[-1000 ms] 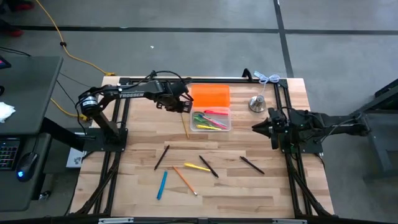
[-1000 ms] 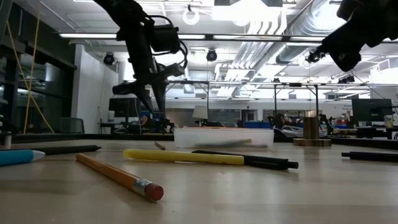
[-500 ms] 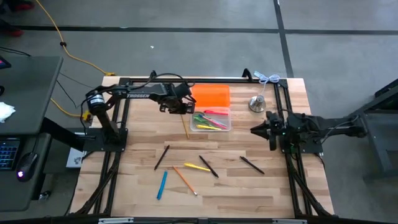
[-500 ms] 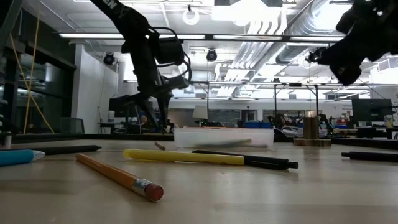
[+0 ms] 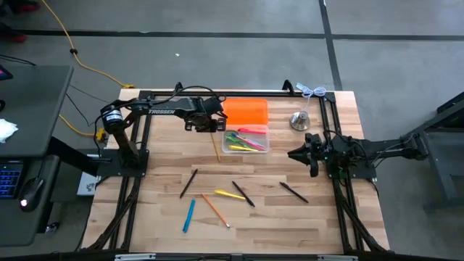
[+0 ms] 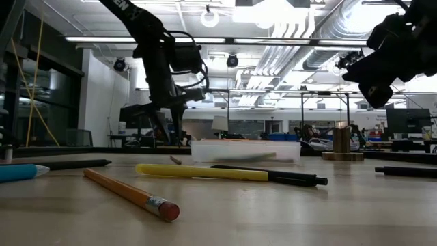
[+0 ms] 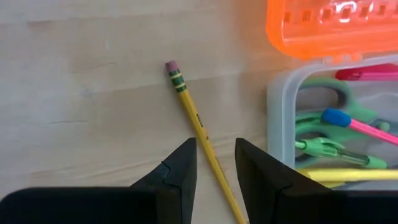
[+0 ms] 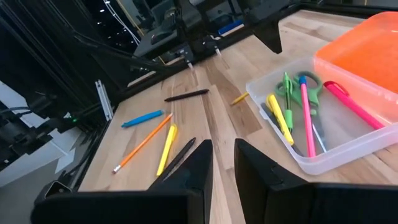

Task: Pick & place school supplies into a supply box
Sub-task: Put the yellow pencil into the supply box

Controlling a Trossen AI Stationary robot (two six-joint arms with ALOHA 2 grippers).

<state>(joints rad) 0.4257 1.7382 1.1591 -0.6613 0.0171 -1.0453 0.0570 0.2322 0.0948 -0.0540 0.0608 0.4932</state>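
Wooden pencil (image 7: 202,130) under left pincer (image 7: 215,163)

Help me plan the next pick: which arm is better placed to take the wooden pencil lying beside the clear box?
Left. The left gripper hangs open right above the wooden pencil, fingers straddling it. The right gripper waits across the clear box.

Seven loose items on the desk (image 5: 319,217): two pencils (image 5: 215,210), three black pens (image 5: 293,192), one blue pen (image 5: 188,215), one yellow pen (image 5: 229,194). One tub (image 5: 246,139), one orange lid (image 5: 245,111), one silver stand (image 5: 299,120). Inside the tub: one pair of scissors (image 8: 287,85); pens not countable with certainty.
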